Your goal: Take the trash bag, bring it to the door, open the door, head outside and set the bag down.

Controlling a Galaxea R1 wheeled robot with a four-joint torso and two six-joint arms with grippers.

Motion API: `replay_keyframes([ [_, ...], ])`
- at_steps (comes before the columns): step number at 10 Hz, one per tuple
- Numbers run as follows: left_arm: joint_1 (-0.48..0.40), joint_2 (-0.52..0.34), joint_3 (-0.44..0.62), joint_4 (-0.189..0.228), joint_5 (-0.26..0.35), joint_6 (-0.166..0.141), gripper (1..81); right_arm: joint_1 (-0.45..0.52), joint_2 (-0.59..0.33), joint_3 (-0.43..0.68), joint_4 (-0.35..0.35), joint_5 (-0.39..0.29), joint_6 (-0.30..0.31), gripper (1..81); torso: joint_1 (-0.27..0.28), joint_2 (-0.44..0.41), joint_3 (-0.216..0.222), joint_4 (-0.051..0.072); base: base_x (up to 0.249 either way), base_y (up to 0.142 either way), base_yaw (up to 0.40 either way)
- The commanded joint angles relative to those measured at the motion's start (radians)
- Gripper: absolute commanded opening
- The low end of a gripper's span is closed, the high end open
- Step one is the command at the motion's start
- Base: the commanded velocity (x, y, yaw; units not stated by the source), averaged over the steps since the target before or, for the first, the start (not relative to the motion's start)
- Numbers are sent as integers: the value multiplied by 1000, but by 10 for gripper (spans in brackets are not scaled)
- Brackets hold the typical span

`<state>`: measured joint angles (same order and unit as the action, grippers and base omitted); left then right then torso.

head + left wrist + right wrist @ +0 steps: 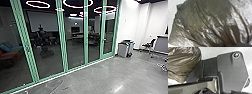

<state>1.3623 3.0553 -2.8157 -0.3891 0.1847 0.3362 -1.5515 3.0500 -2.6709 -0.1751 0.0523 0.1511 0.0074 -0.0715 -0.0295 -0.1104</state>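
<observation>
The shiny brown-grey plastic trash bag point(205, 25) is judged nearer the left gripper than the right gripper, beside the robot's wide dark plate point(228, 69), but whether either is spread or pinching cannot be told

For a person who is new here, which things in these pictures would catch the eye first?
The green-framed glass wall crossing the head view's left and middle, with glowing rings high in it. Then the shiny, creased trash bag, large in the left wrist view.
</observation>
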Motion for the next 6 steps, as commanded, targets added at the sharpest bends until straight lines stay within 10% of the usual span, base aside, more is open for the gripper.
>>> replay_keyframes([
  [1, -81, -2, -2, 0, 61, 3, 10, 55, 6, 8, -4, -46, -2, 811, 0, 0, 0, 0, 98, -73, 0],
  [5, -79, -2, -2, 0, 61, 3, 10, 55, 6, 8, -1, -45, -2, 811, 0, 0, 0, 0, 98, -73, 0],
  [6, -81, -2, -2, 0, 59, 3, 10, 55, 8, 8, -4, -46, -2, 811, 0, 0, 0, 98, 98, -74, 0],
])
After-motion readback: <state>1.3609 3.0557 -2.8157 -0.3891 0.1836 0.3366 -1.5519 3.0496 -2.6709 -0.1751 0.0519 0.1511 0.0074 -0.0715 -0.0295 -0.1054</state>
